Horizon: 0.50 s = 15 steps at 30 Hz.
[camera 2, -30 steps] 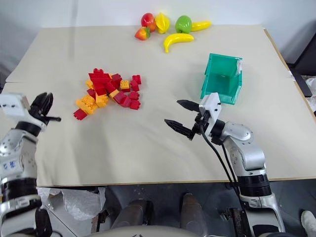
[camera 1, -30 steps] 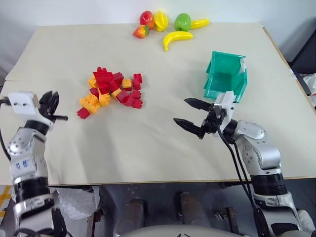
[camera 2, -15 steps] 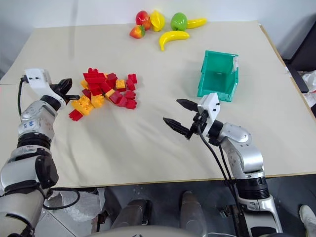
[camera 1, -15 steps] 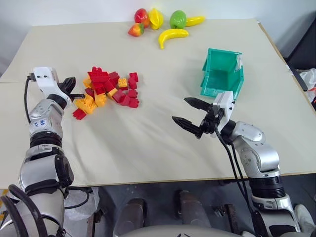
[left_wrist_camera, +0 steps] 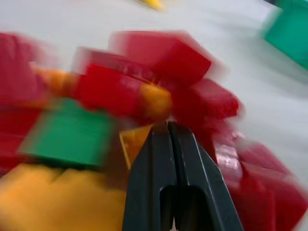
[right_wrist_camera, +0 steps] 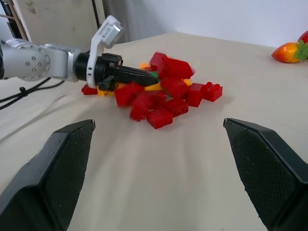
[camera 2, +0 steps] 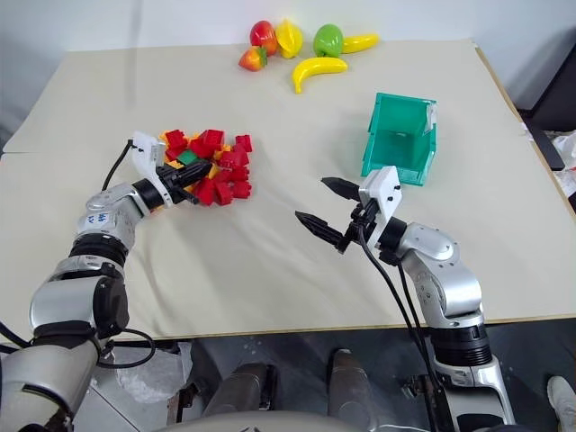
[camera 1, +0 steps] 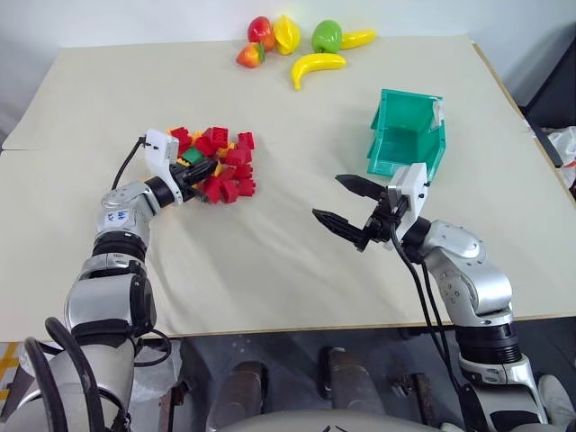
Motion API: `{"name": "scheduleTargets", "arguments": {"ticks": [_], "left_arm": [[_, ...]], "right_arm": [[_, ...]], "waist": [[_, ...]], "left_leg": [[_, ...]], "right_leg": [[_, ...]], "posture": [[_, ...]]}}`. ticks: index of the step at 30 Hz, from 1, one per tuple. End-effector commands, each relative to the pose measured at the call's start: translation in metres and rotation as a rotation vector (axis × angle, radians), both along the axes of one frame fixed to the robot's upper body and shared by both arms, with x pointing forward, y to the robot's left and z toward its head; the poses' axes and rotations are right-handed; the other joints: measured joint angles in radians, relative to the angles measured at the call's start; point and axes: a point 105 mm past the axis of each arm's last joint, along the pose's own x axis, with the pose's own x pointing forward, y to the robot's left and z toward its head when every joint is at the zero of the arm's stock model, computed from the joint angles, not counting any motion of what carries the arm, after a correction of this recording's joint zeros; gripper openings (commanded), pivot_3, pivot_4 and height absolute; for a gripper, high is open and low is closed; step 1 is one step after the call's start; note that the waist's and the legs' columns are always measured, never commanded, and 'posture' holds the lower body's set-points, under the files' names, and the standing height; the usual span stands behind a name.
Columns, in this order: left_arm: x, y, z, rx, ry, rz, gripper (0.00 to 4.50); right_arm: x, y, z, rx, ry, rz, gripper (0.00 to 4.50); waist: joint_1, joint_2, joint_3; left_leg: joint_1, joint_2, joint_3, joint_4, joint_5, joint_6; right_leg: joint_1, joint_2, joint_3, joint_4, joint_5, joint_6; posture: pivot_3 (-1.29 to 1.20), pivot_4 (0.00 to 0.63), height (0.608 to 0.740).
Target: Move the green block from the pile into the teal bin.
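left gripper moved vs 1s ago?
Yes. The left gripper, shut, went from the table's left edge rightward into the pile, its tips by the green block.

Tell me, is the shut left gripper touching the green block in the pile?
Cannot tell. In the left wrist view the left gripper has its tips beside the green block, but blur hides contact.

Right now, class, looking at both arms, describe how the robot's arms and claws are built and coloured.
Both arms are silver-grey metal with black joint bands. Each wrist carries a white block, with black cables running along the arm. The left claw and the right claw each have two black pointed fingers, finely textured.
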Motion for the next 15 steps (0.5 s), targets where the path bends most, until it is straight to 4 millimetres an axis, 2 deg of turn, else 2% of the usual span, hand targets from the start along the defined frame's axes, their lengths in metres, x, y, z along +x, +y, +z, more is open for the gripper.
{"name": "scheduleTargets", "arguments": {"ticks": [1,5,9,12,15], "left_arm": [[-0.013,-0.01,0.005,-0.009,-0.019,-0.116,0.02],[-0.018,-0.003,0.026,-0.05,-0.104,-0.076,0.02],[-0.02,0.025,0.043,-0.056,-0.197,0.095,0.02],[-0.013,0.058,0.04,-0.004,-0.203,0.297,0.02],[-0.006,0.074,0.04,0.011,-0.214,0.406,0.02]], "right_arm": [[-0.004,0.001,0.014,0.017,-0.048,0.013,4.5],[-0.002,0.001,0.016,0.016,-0.051,0.012,4.5],[0.0,0.0,0.016,0.015,-0.05,0.01,4.5],[0.001,0.0,0.016,0.015,-0.046,0.011,4.5],[0.002,0.001,0.016,0.015,-0.044,0.015,4.5]], "waist": [[0.0,0.0,0.0],[0.0,0.0,0.0],[0.0,0.0,0.0],[0.001,0.0,0.0],[0.003,0.0,0.0]], "left_leg": [[0.0,0.0,0.0,0.0,0.0,0.0],[-0.001,0.001,0.0,0.002,0.0,0.0],[-0.001,0.006,0.0,0.003,0.0,0.0],[-0.001,0.006,0.0,0.003,0.0,0.0],[0.0,0.003,0.0,0.004,0.0,0.0]], "right_leg": [[0.0,0.0,0.0,0.0,0.0,0.0],[-0.001,0.0,0.001,0.0,0.0,0.0],[0.0,0.0,0.002,0.001,0.0,0.0],[0.0,0.0,0.002,0.001,0.0,0.0],[0.0,0.0,0.001,0.001,0.0,0.0]], "posture": [[0.0,0.15,0.74],[0.0,0.15,0.74],[0.0,0.15,0.74],[0.0,0.15,0.74],[0.0,0.15,0.74]]}}
